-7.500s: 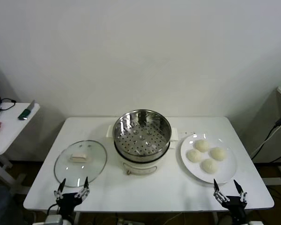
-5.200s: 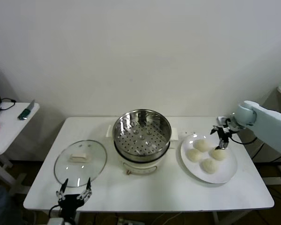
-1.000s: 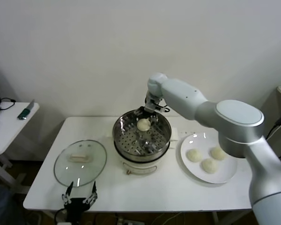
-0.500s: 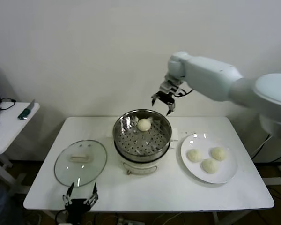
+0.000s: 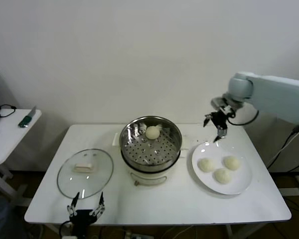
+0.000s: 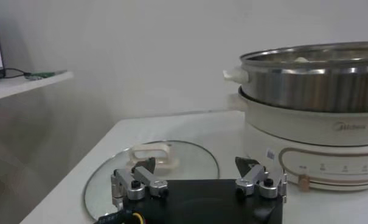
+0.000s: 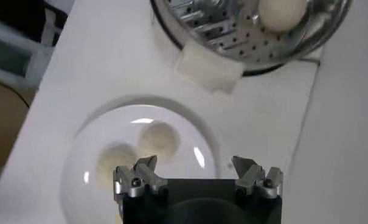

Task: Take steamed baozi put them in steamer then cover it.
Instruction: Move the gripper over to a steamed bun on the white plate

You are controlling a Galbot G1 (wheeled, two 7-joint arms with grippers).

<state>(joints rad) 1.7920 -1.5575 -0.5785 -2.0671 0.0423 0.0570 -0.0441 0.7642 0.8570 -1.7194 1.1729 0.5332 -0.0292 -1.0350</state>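
One bun [image 5: 152, 132] lies in the steamer [image 5: 150, 143] at 12 o'clock; three buns [image 5: 219, 168] wait on the plate [image 5: 244, 181]. The right gripper [image 5: 216, 124] hovers wide, empty. The left gripper [image 5: 85, 205] is wide near the lid [image 5: 85, 172]. Pot base [image 6: 329, 143] button writing is unreadable.

The table [image 5: 50, 189] was plain white, and so was the plate [image 5: 241, 181], with three off-white buns [image 5: 222, 175] on it. One more off-white bun [image 5: 152, 132] sat in the steamer [image 5: 134, 149], which was shiny steel, its floor dotted with round holes, on a creamy white base [image 5: 149, 178]. The lid [image 5: 84, 173] was clear glass with a metal rim and a whitish handle [image 5: 82, 168]. The right arm [image 5: 274, 97] was pale grey, its gripper [image 5: 215, 127] black. The wall [image 5: 139, 55] was white
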